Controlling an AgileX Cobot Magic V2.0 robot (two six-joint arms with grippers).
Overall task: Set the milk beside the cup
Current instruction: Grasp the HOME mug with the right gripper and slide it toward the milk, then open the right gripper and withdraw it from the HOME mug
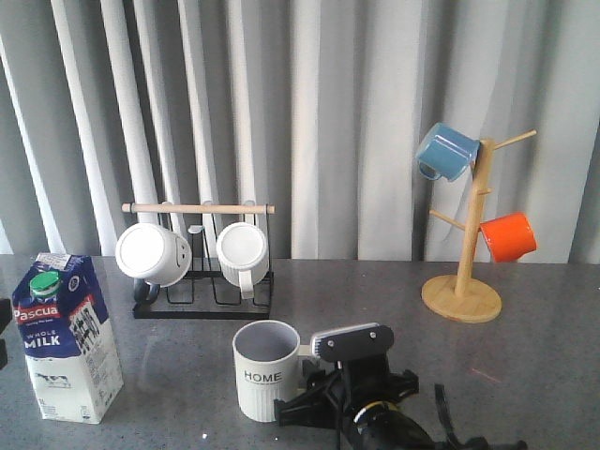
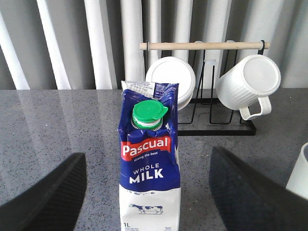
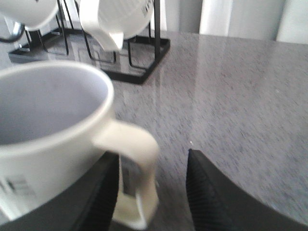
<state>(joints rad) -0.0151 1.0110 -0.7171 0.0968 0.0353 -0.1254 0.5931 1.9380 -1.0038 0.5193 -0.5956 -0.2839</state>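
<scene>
Clearly, the milk [image 1: 64, 336] is standing upright near the front left corner of the table [image 1: 525, 356], with its long axis vertical and its green cap on top. The cup [image 1: 267, 368] is placed near the middle of the front edge, well apart from the carton, with its opening upward and its handle turned toward the right arm.

In the left wrist view the milk [image 2: 149, 163] is seen straight ahead of the left gripper [image 2: 147, 207], in line with the gap between the two dark fingers [image 2: 48, 197]. The jaws are only partly open, and nothing is held or touched by them. The left arm is judged to be the nearer one to the carton, so the coming move is expected to be a forward approach until the carton sits between the fingers.

The right gripper [image 3: 153, 192] is found at the cup's handle [image 3: 137, 178]. Its fingers are parted, and the handle lies between them, close to one finger. Whether the handle is touched cannot be told, because this view is blurred.

Behind the cup, a black rack [image 1: 202, 295] with white mugs is standing toward the back edge, and a wooden mug tree [image 1: 466, 253] is seen toward the back right.
</scene>
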